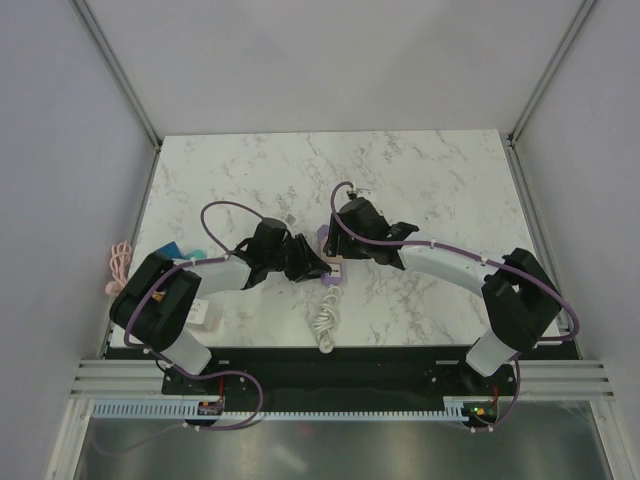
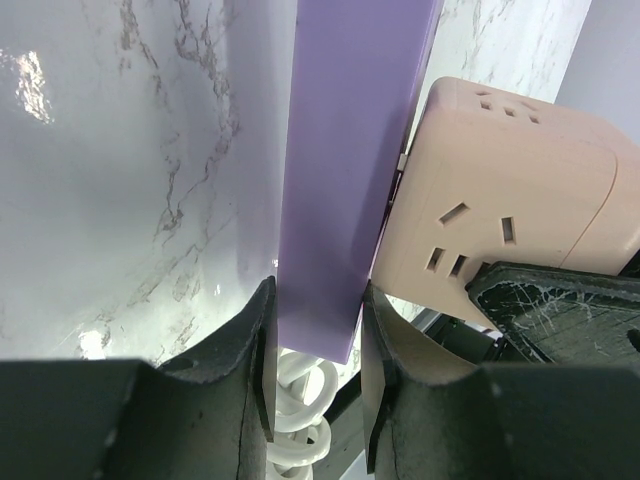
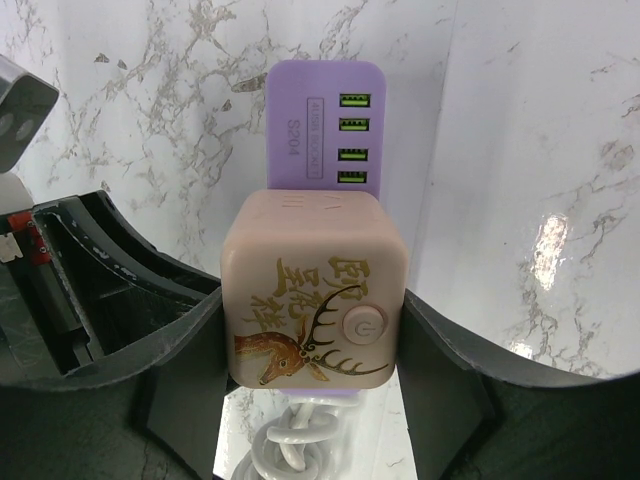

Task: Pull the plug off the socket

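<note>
The socket (image 1: 323,238) is a slim lilac power strip lying mid-table, with its white coiled cord (image 1: 326,320) trailing toward the near edge. My left gripper (image 2: 318,340) is shut on the socket (image 2: 350,150), its fingers pressing the front and back faces near the cord end. The plug (image 3: 315,290), a beige cube printed with a deer and gold characters, sits against the socket's face (image 3: 325,120) just below a row of green ports. My right gripper (image 3: 312,340) is shut on the plug, one finger flat on each side. In the overhead view both grippers (image 1: 318,262) meet over the strip.
A pink cord (image 1: 118,265) hangs off the table's left edge, and a blue object (image 1: 176,250) lies beside the left arm. A small white item (image 1: 206,316) lies by the left base. The marble tabletop (image 1: 420,180) stretches behind the grippers, with grey walls on three sides.
</note>
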Available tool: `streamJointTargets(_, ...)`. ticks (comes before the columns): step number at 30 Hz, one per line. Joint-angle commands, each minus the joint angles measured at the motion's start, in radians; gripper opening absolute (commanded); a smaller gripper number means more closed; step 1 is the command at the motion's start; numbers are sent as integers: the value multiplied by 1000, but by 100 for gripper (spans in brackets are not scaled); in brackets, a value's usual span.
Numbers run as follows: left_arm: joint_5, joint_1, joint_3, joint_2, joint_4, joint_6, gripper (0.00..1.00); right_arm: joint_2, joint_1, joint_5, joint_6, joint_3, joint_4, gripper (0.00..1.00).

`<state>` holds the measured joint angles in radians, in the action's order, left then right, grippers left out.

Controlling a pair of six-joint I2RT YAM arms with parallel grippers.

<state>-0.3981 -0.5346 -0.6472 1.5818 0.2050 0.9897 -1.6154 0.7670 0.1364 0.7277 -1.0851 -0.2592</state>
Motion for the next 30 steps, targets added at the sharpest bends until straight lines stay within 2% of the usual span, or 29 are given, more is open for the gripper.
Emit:
streamJointTargets(1, 272, 33, 9, 43, -235, 27, 2, 94, -5, -8, -2, -67, 44, 0)
streamJointTargets(4, 294, 35, 3, 38, -265, 47, 2, 100, -8, -11, -1, -56, 43, 0)
streamJointTargets(9, 266, 36, -17, 66, -288, 66, 2, 120, -49, -179, 52, -39, 104, 0)
streamJointTargets(16, 280, 36, -26, 75, -309, 50, 2, 193, -139, -239, 53, 1, 97, 0)
streamJointTargets(20, 289, 35, -34, 47, -309, 11, 2, 209, -143, -216, 32, 13, 63, 0)
streamJointTargets(26, 297, 36, -42, -23, -311, -68, 2, 261, -143, -57, -11, 74, -5, 0)
streamJointTargets(30, 249, 36, -48, -42, -283, -112, 2, 323, -144, 8, -40, 148, -9, 0)
